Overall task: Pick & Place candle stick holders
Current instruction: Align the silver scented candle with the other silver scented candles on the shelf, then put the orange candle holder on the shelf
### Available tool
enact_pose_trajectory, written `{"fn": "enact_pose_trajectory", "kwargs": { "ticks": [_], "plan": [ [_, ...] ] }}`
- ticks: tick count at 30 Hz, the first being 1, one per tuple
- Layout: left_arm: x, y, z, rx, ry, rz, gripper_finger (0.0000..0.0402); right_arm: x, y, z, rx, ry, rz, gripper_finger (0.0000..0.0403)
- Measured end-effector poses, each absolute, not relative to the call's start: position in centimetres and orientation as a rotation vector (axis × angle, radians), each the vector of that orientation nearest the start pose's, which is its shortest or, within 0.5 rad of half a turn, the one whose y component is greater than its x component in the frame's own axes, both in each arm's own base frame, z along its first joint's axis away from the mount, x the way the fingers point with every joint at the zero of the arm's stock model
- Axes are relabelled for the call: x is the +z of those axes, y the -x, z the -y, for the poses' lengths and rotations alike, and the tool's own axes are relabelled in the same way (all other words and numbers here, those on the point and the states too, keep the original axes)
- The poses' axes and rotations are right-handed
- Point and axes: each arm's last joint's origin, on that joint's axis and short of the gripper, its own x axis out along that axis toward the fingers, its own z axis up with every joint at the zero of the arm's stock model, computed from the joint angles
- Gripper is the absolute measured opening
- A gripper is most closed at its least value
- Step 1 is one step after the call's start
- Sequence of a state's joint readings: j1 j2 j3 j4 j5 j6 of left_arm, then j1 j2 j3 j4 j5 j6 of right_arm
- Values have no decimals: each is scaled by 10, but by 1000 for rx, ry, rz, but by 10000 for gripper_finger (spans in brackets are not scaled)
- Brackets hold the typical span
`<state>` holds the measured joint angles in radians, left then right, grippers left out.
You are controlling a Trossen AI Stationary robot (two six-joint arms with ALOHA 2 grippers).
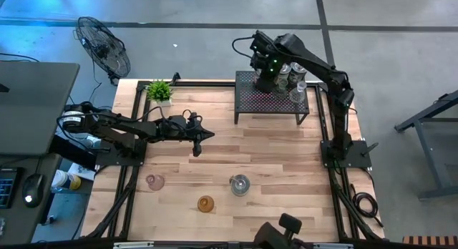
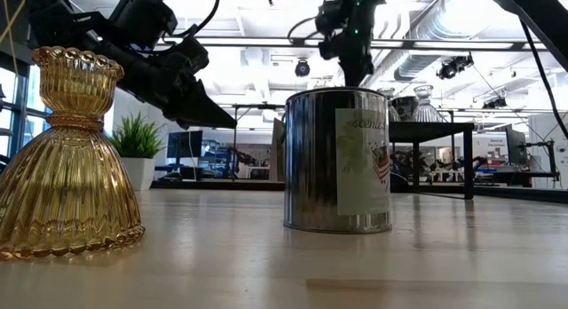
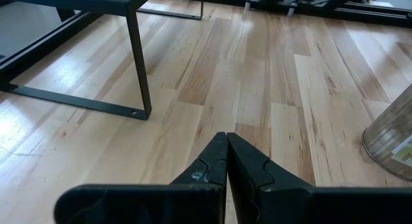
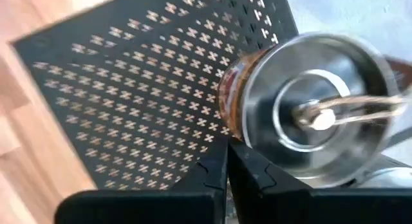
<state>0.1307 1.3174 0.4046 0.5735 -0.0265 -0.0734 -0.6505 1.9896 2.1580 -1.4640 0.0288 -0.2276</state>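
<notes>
My left gripper (image 1: 202,137) is shut and empty, hovering over the middle of the table; it also shows in the left wrist view (image 3: 226,141). My right gripper (image 1: 263,79) is shut above the black mesh rack (image 1: 272,100), right beside a silvery round holder (image 4: 309,114) that stands on the rack top. Several more holders (image 1: 295,77) stand at the rack's far right. On the table near the front stand a pink holder (image 1: 154,182), an amber ribbed holder (image 1: 205,203) (image 2: 67,158) and a silvery labelled one (image 1: 240,184) (image 2: 337,158), each on its base. My right gripper has its shut fingertips (image 4: 226,153) close against the side of the silvery holder (image 4: 235,108) on the rack, coming from above. I cannot tell whether they touch it.
A green potted plant (image 1: 159,90) stands at the far left corner. The rack's legs (image 3: 138,56) stand on the table's far half. A fan (image 1: 104,47) and a desk stand off the table to the left. Bare wood lies between the rack and the front holders.
</notes>
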Motion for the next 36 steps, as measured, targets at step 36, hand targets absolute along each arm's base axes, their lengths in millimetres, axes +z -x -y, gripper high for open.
{"fn": "enact_pose_trajectory", "kwargs": {
  "ticks": [36],
  "plan": [
    [203,-210,-32,-7,14,-308,1,331,-305,82,-144,-79,-598,0]
  ]
}}
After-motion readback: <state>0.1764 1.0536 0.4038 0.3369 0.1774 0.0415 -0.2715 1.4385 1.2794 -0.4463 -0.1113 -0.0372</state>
